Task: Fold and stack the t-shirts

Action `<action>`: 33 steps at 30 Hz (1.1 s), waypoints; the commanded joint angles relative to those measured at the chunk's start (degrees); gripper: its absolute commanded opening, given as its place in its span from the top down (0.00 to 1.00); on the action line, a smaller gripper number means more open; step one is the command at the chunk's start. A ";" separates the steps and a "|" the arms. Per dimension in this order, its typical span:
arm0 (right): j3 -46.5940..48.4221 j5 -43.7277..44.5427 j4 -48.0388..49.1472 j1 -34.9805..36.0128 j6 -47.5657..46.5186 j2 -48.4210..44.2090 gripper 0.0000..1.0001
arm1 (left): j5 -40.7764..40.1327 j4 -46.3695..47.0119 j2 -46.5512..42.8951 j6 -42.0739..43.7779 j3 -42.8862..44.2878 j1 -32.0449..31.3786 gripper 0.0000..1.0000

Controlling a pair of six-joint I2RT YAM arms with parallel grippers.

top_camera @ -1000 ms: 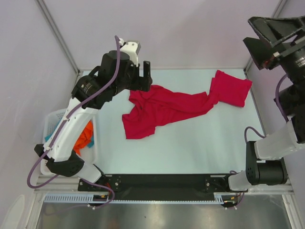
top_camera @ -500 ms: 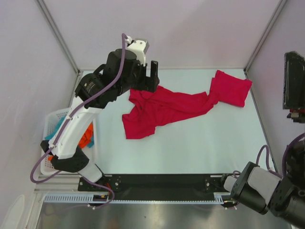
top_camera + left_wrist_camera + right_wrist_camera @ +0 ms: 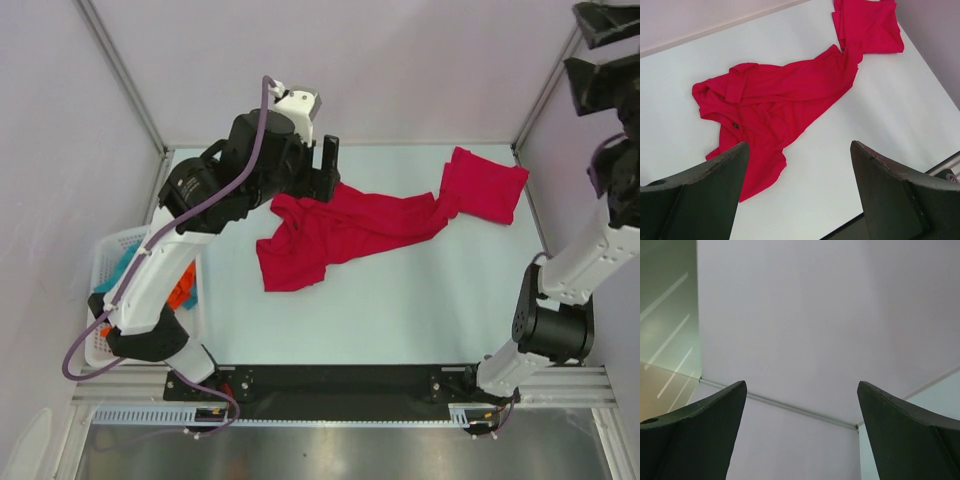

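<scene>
FOLDING BAY: My white surface point(image 3: 400, 310) fills the ctr of the overhead view, w/ two crimson t-shirts point(image 3: 400, 215) on its far half. The bigger heap, the crumpled t-shirt point(image 3: 340, 230), sprawls unfolded. Its long axis runs from ctr-left of frame toward the upper right. There its narrow end touches the folded t-shirt point(image 3: 485, 185), a neater squarish bundle nr the upper-right corner; can't tell if they overlap. A white basket point(image 3: 105, 255) sits off the surface edge at lower left, orange and teal cloth inside.

My left claw point(image 3: 798, 145) hangs above the crumpled t-shirt's upper-left end, nr the bunched collar. Jaws are spread wide, holding nothing, no contact w/ cloth that I can see. In its wrist view the cloth lies ahead and below, btwn the two fingers point(image 3: 700, 200). My right claw point(image 3: 603, 52) is raised high at the upper-right edge of frame, also wide and empty, facing only the enclosure wall point(image 3: 800, 315).

Judgement: left arm is far nearer, so the next grab looks like its job: drop onto that upper-left edge, then spread the cloth flat before any fold.
</scene>
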 commanded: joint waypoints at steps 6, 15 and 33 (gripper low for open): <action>-0.59 -20.29 16.40 22.31 -41.30 -14.86 0.00 | -5.48 -2.41 -0.42 -0.81 2.47 -1.36 0.12; -0.68 -16.19 16.66 22.41 -40.86 -27.70 0.00 | -6.90 -2.32 0.10 -0.19 1.94 -1.36 0.11; -0.50 19.60 16.22 11.69 -30.83 -39.14 0.00 | -8.31 0.49 -2.01 0.34 -3.60 -1.36 0.11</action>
